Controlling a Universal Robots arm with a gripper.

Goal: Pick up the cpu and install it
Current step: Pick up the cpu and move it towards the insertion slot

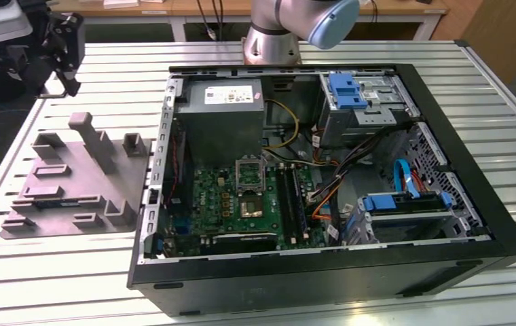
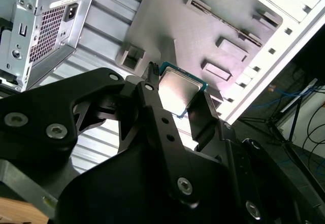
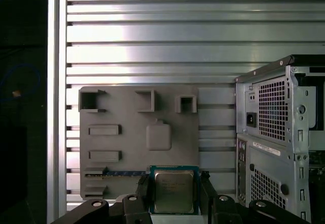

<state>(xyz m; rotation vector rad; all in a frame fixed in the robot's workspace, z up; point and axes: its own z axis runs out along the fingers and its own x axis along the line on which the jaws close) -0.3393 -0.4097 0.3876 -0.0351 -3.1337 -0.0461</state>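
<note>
Cpu (image 3: 174, 192): one, pale silvery top facing the lens in both wrist views, thin green rim around it. Pinched at two opposite edges between the two black fingers (image 3: 143, 189) of the single gripper (image 3: 174, 188), jaws closed onto the chip. Held in the air, touching no surface, with the grey tray (image 3: 132, 142) in the background. Tray count: one. On its face in the first wrist view: three hollow blocks (image 3: 144, 101) in a row along one edge, two flat bars (image 3: 104, 130) one past the other, one rounded square pad (image 3: 158, 136). Tray flat on the slatted metal table (image 3: 193, 31), just beside the one computer case (image 3: 274, 132). Case's perforated rear panel seen in both wrist views. Exterior view gives the wider layout instead: gripper high at the exterior view's left, near the table's far corner, apart from the tray and well apart from the case. Case lying open, interior exposed: one grey power-supply box (image 1: 222, 115), one green board (image 1: 208, 204), one black square socket (image 1: 250, 206) on that board, two blue-fronted drive bays (image 1: 347, 88). Chip too small to make out in the exterior view. Second wrist view: chip seen slantwise, tilted against the tray behind.
</note>
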